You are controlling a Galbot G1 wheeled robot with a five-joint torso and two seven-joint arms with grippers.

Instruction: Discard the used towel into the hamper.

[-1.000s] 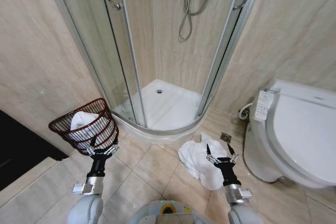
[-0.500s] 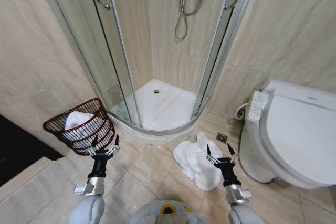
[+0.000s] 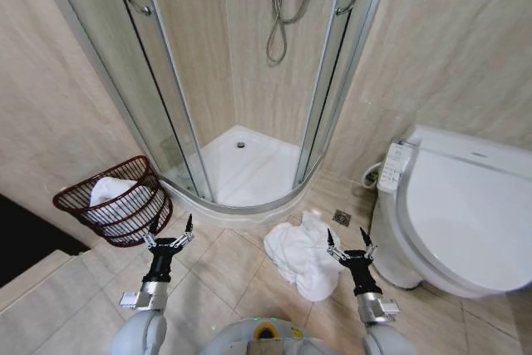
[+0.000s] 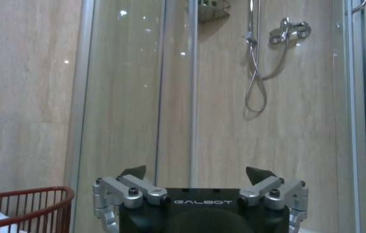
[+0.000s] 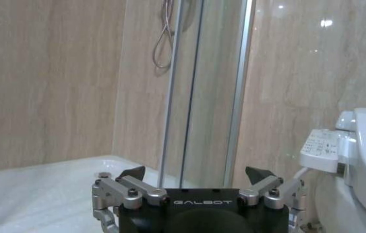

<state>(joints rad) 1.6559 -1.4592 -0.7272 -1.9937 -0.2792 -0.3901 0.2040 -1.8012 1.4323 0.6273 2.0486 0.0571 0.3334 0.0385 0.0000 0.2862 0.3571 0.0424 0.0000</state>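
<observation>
A crumpled white used towel (image 3: 299,253) lies on the tiled floor in front of the shower, left of the toilet. The hamper (image 3: 114,200), a dark red open-weave basket with white cloth inside, stands by the left wall; its rim (image 4: 21,200) shows in the left wrist view. My left gripper (image 3: 169,229) is held about level and open just right of the hamper, empty. My right gripper (image 3: 348,240) is also about level and open, at the towel's right edge, holding nothing. Both grippers (image 4: 198,173) (image 5: 196,173) show spread fingers in their wrist views.
A glass corner shower (image 3: 241,164) with a raised white tray stands straight ahead. A white toilet (image 3: 453,214) with a side control panel fills the right. A floor drain (image 3: 342,218) sits near the towel. A dark step (image 3: 25,243) drops at the far left.
The whole head view has shifted: hamper, towel and shower now sit further left in the picture, so the camera turned. Both grippers stay open in the same held pose.
</observation>
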